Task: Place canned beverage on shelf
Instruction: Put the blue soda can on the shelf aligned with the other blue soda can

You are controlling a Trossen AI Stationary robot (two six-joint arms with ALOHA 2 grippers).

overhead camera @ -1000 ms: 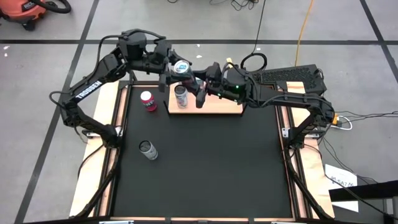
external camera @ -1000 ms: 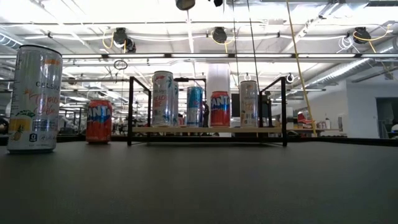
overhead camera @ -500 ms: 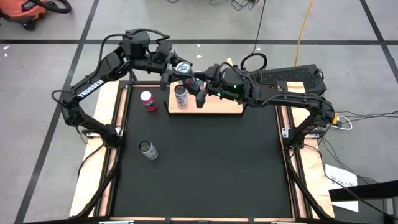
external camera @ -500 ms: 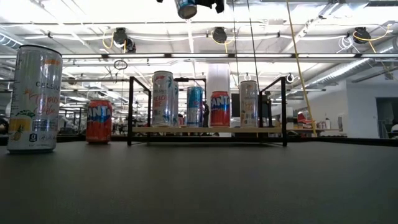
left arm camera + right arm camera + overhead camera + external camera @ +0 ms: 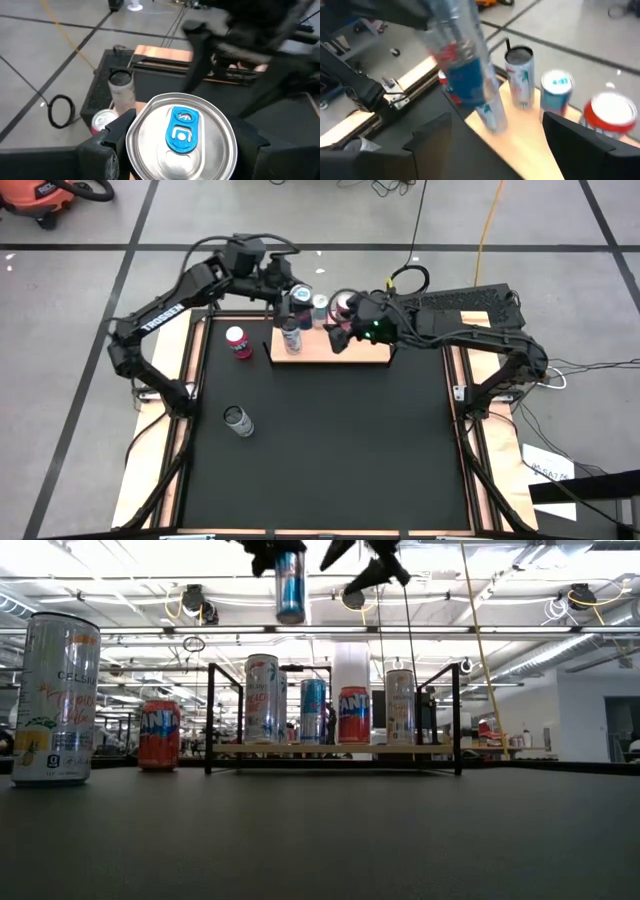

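Note:
My left gripper (image 5: pixel 300 295) is shut on a blue and silver can (image 5: pixel 290 585), held upright high above the shelf (image 5: pixel 330 749). The can's silver top with its blue tab fills the left wrist view (image 5: pixel 181 135). My right gripper (image 5: pixel 365 560) is open and empty just right of the held can, also above the shelf; the right wrist view shows that can (image 5: pixel 465 65) between and beyond its fingers. The shelf (image 5: pixel 355 352), a light board with black end posts, bears several upright cans (image 5: pixel 313 710). My left gripper pinches the can between its two fingers (image 5: pixel 112 147) on opposite sides of the wall, just below the top rim (image 5: pixel 132 142). The fingers come from the side, pointing more level than down. The can hangs upright below them, lifted clear of the shelf and of the cans on it.
A red can (image 5: pixel 238 342) stands on the black table left of the shelf. A tall silver can (image 5: pixel 238 421) stands nearer the front left; it looms at the low view's left (image 5: pixel 55 700). The table right of and in front of the shelf is bare black surface.
My left gripper has come down with the can; the can stays upright and now shows whole in the low view. My right gripper has drawn back toward the table's right edge, away from the can.

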